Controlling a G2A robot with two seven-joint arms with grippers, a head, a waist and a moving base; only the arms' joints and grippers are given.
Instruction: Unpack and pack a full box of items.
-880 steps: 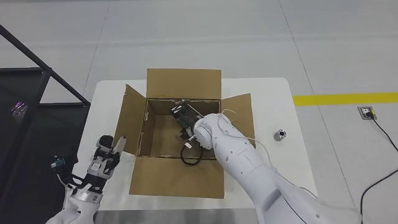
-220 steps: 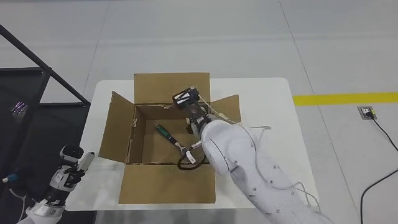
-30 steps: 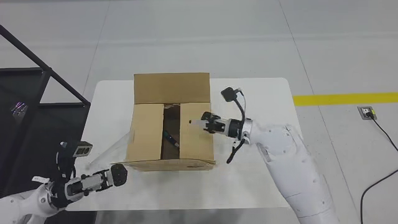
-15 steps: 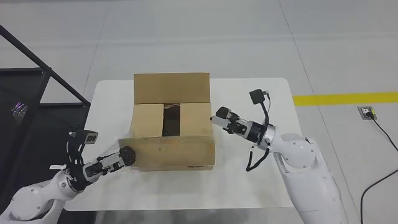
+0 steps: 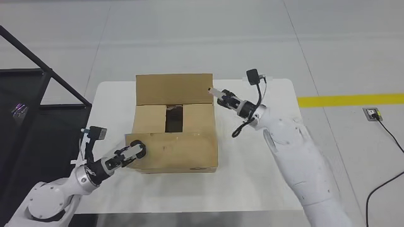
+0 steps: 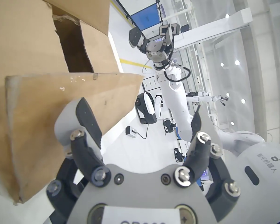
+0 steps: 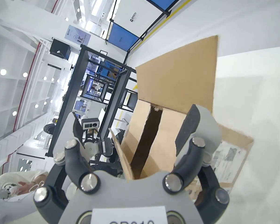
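Left gripper (image 6: 142, 120) spread wide, one finger (image 6: 88, 117) laid against the front flap (image 5: 173, 152) of the box (image 5: 151, 118); that flap is partly folded over. Right gripper (image 5: 216, 93) spread too, pinching nothing, just beside the box's far right corner. The wrist views give me the finger gaps. The top view gives the dark slot (image 5: 174, 118) between the side flaps and the back flap (image 5: 174, 88) unfolded. Box sits mid-table (image 5: 265, 164), white top. Grey floor (image 5: 252, 31), yellow line (image 5: 347, 99), black rack (image 5: 25, 113) to my left.

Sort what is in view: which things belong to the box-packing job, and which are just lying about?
Job: cardboard box; left gripper and right gripper, jaws open; table.
Lying about: black frame; floor socket; yellow floor line.
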